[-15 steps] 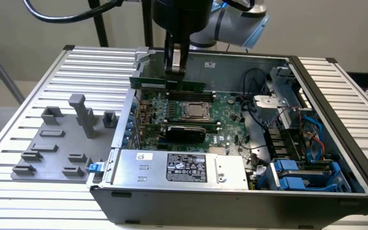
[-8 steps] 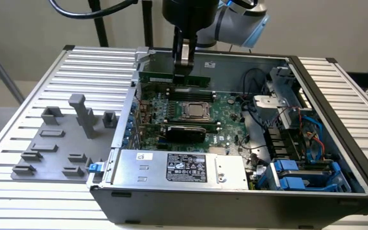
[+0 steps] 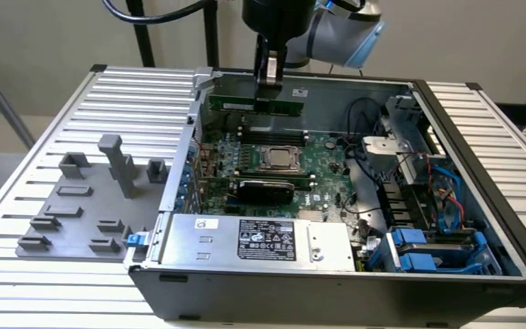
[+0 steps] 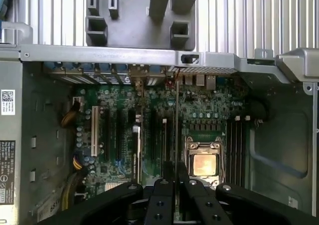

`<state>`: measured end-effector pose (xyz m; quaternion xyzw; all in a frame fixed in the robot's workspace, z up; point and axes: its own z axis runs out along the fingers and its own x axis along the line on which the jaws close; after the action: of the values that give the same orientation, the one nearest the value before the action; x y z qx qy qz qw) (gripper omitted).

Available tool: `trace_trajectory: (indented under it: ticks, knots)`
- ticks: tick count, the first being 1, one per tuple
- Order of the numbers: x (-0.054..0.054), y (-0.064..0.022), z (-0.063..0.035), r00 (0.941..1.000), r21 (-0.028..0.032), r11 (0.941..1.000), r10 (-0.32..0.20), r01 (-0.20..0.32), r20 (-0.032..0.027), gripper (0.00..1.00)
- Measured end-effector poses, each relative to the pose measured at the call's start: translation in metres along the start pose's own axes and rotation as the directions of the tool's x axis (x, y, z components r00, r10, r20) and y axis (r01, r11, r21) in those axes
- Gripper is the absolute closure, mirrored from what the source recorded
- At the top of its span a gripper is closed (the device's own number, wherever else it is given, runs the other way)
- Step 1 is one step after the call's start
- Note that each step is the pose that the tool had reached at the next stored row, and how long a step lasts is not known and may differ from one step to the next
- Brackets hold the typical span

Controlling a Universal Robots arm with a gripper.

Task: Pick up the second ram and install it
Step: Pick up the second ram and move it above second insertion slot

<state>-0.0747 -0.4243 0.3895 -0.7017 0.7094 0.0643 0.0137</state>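
The end effector clamps the thin, flat green ram stick over the open metal case, near the ribbed bench's far edge.

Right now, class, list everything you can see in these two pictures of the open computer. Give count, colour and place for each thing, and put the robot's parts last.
table: one, silver, slatted, under everything
computer case: one, dark grey, lying open on the table
motherboard: one, green, flat inside the case
processor socket: one, silver, middle of the motherboard
power supply: one, silver with a black label, along the case's near wall
drive brackets: two, blue, case corner at the exterior view's right
holder tray: one, grey, with blocks, on the table at the exterior view's left
ram stick: one, green, held over the motherboard by the case's far wall
robot arm: one, grey and blue, above the case
gripper: one, black, shut on the ram stick
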Motion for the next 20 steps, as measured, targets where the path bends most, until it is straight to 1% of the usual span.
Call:
trace_trajectory:
  ticks: [4, 7, 14, 20]
  knots:
    - [-0.011, -0.0065, 0.0081, 1.0000, 0.0000, 1.0000, 0.000, 0.000, -0.0005, 0.86]
    - [-0.016, -0.0118, 0.0139, 1.0000, 0.0000, 1.0000, 0.000, 0.000, -0.0005, 0.86]
    - [-0.023, -0.0228, 0.0266, 1.0000, 0.0001, 1.0000, 0.000, 0.000, -0.0004, 0.86]
    - [-0.025, -0.0319, 0.0372, 1.0000, 0.0001, 1.0000, 0.000, 0.000, -0.0003, 0.86]
